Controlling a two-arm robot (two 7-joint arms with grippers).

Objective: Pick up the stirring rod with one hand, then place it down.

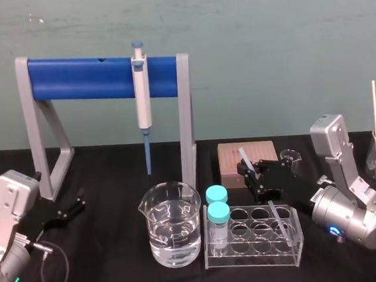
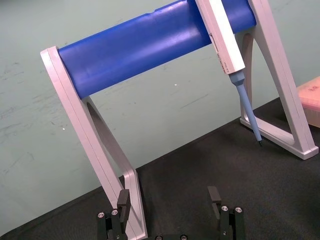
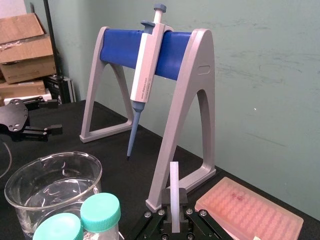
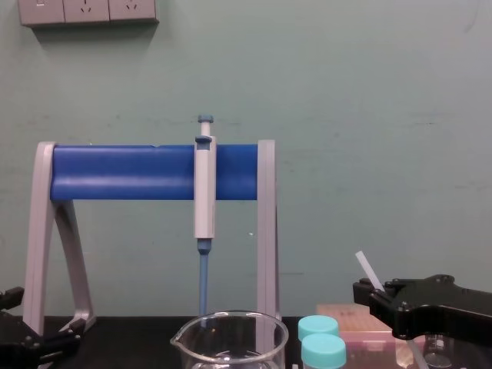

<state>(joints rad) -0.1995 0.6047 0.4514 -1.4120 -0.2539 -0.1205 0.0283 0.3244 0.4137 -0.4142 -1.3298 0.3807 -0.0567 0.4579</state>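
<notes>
Right hand (image 1: 251, 175) is in play, sitting at three o'clock from the clear glass beaker of water (image 1: 173, 232), and its black fingers are clamped tight on the long translucent white stirring rod (image 1: 244, 157). The rod is pinched partway along and tilted: its top end pokes out toward eleven o'clock in front of the pink tip box (image 1: 267, 149), and its lower end runs toward five o'clock over the clear plastic tube rack (image 1: 253, 261). Whether that lower end touches the rack, I cannot tell. Two teal-capped vials (image 1: 217, 211) stand at the rack's nine o'clock end. Over at nine o'clock of the beaker, the left hand (image 1: 80, 200) rests low by the black worktop (image 1: 121, 281), fingers spread wide, gripping nothing. Behind at twelve o'clock, the blue-tipped grey-white pipette (image 1: 142, 92) hangs on the blue-barred grey stand (image 1: 82, 78).
</notes>
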